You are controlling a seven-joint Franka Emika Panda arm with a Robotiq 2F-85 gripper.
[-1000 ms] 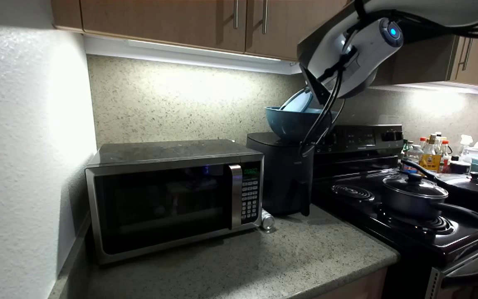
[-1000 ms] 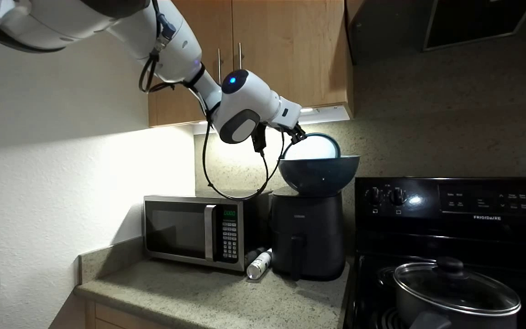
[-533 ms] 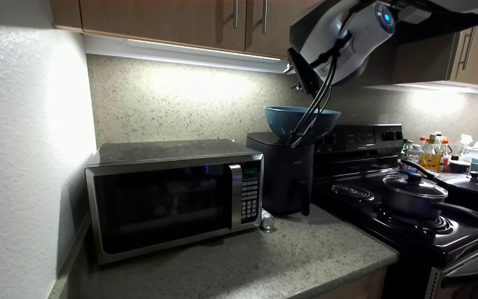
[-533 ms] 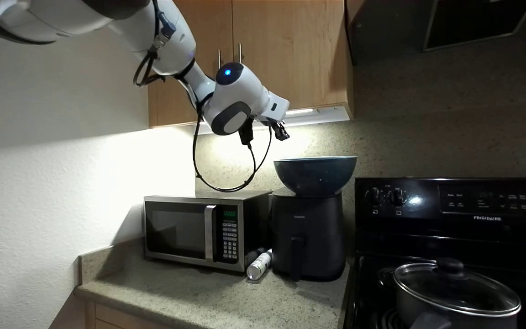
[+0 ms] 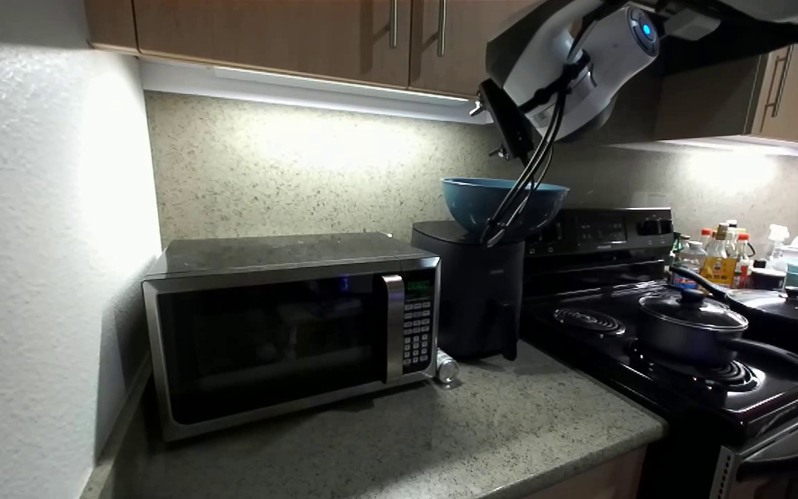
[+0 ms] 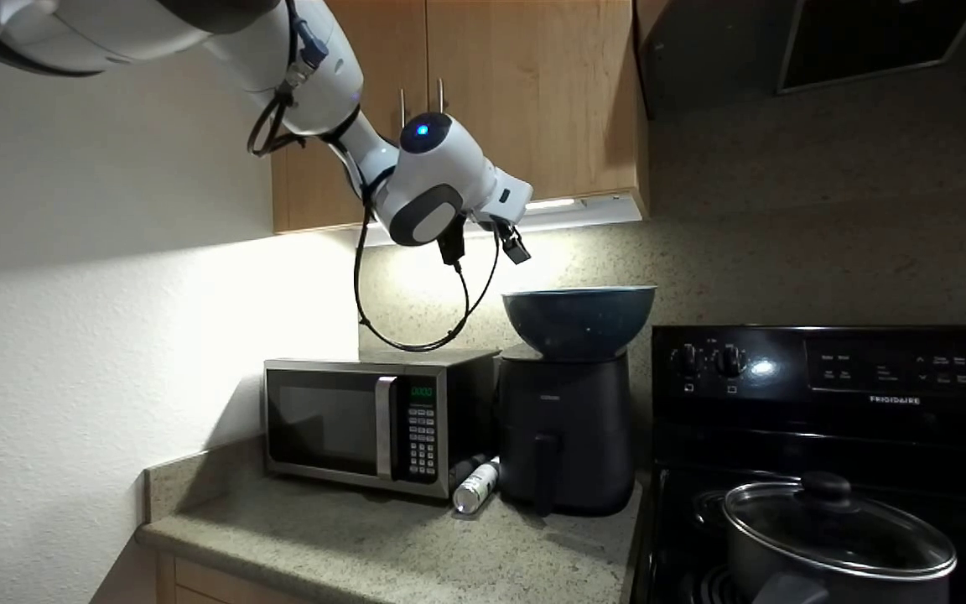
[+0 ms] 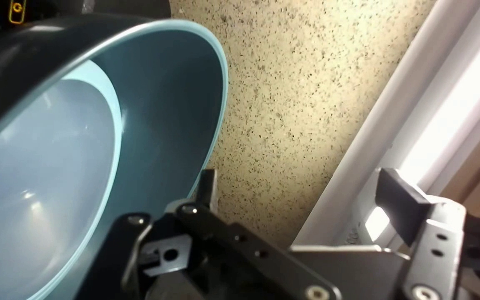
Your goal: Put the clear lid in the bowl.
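Note:
Inside the bowl, the clear lid lies below the rim in the wrist view, pale with a light-blue edge. In both exterior views the dark teal bowl perches on a black air fryer, and its wall hides the lid. My gripper hangs above and to one side of the bowl, apart from it. The wrist view shows the gripper open, its fingers spread wide with only the speckled wall and light strip visible between them.
Close above the gripper are the wooden cabinets with a lit strip beneath. The microwave stands beside the fryer, a white canister between them. A lidded pot sits on the stove. Loose cables dangle from the arm.
A second ago the lid stood tilted above the bowl's rim with my gripper at its edge. It has dropped inside, and the gripper has opened and drawn back, slightly up and toward the microwave.

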